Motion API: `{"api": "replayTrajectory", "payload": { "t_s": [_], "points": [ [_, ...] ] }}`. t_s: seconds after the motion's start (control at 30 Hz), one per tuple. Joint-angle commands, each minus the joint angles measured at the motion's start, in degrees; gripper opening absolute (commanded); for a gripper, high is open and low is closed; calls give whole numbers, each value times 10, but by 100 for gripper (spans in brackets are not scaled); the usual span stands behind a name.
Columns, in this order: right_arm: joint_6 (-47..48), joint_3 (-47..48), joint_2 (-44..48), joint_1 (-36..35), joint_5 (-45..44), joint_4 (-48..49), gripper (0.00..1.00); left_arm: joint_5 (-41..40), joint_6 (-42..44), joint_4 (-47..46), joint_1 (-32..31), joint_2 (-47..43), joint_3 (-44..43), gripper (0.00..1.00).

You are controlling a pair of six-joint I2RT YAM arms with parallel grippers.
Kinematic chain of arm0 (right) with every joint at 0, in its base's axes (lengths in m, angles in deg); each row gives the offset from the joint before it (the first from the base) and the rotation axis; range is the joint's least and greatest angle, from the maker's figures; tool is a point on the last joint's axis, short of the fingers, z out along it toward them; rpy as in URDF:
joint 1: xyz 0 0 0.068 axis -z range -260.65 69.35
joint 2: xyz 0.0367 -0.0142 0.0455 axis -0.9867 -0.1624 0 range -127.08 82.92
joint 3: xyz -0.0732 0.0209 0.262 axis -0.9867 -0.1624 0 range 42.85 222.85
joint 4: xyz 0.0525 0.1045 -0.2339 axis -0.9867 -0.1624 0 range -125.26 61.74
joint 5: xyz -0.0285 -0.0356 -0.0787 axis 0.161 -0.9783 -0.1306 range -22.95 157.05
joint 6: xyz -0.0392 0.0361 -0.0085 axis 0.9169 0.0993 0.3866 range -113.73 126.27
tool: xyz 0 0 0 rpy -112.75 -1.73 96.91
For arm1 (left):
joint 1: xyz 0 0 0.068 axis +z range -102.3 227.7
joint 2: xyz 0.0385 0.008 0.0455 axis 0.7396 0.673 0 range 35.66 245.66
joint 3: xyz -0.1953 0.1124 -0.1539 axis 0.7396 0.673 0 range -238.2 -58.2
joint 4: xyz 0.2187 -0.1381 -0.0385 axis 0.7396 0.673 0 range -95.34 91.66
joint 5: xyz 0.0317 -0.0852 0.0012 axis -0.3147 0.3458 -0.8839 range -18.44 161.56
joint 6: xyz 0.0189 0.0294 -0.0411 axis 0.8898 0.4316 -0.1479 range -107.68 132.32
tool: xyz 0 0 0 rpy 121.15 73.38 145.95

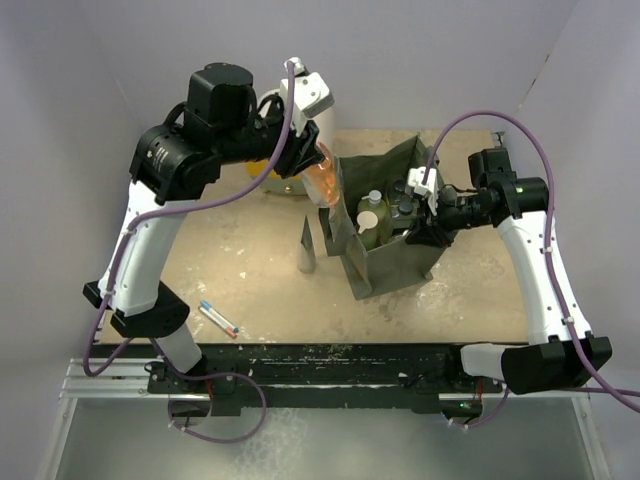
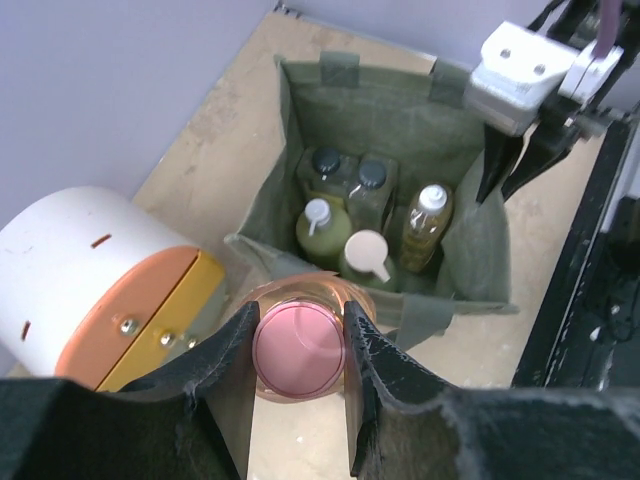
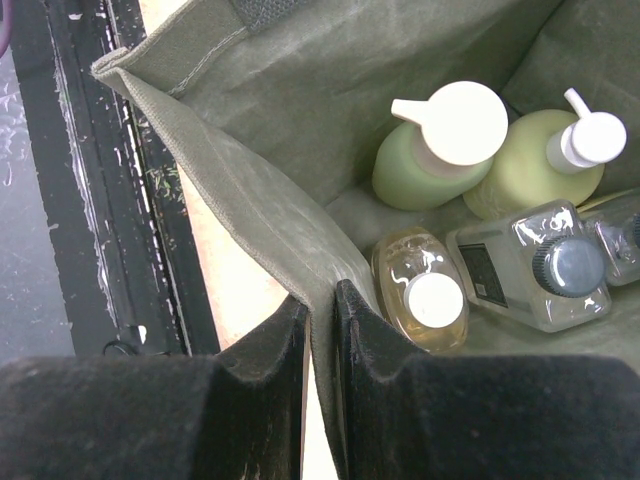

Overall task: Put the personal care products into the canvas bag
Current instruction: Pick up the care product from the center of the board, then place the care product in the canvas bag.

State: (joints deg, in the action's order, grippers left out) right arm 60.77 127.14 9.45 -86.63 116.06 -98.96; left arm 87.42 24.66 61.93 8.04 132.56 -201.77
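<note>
**Desk:** Where is the orange bottle (image 2: 298,352)?

**Operator:** I have it in the left gripper (image 2: 298,325). The black pads (image 2: 232,385) pinch it by its sides, with the pink cap facing my wrist camera. It hangs at the left rim of the canvas bag (image 1: 392,268), off the table (image 1: 230,270). I cannot tell whether it brushes the fabric.

**Desk:** And your other arm?

**Operator:** The right gripper (image 3: 320,300) is clamped on the bag's front wall, with the olive cloth caught between its fingers. The mouth of the bag stands open.

**Desk:** What do you see inside?

**Operator:** I count five bottles, upright and packed close. A clear square bottle (image 3: 525,270) with a dark cap has its twin (image 3: 620,235) beside it. Next to them are a pale green pump bottle (image 3: 545,165) and a green bottle (image 3: 440,150) with a broad white top. An amber bottle (image 3: 425,290) with a white cap stands just beside the first square one, nearest my right fingers.

**Desk:** Anything outside the bag?

**Operator:** The slim grey bottle (image 1: 308,250) stands upright on the table, just left of the bag. The round drawer unit (image 2: 110,290), in white, orange and yellow, sits near the bag's far left corner, beside my left gripper. Two small pen-like sticks lie near the left arm's base, well apart from the bag.
</note>
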Motion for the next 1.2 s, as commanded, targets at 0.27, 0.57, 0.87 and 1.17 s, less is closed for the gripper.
{"api": "replayTrajectory", "payload": {
  "t_s": [0.27, 0.57, 0.87, 1.17],
  "points": [
    [-1, -6, 11, -1, 10, -5, 18, 40, -118, -226, -8, -4, -106, 0],
    [-2, -8, 14, -1, 9, -6, 18, 37, -144, -256, -36, 65, -144, 0],
    [2, -25, 30, 0, 18, -5, 17, -5, -147, -279, -96, 108, -129, 0],
    [7, -45, 50, -1, 39, 1, 13, 37, -180, -309, -105, 100, -59, 0]
  ]
}}
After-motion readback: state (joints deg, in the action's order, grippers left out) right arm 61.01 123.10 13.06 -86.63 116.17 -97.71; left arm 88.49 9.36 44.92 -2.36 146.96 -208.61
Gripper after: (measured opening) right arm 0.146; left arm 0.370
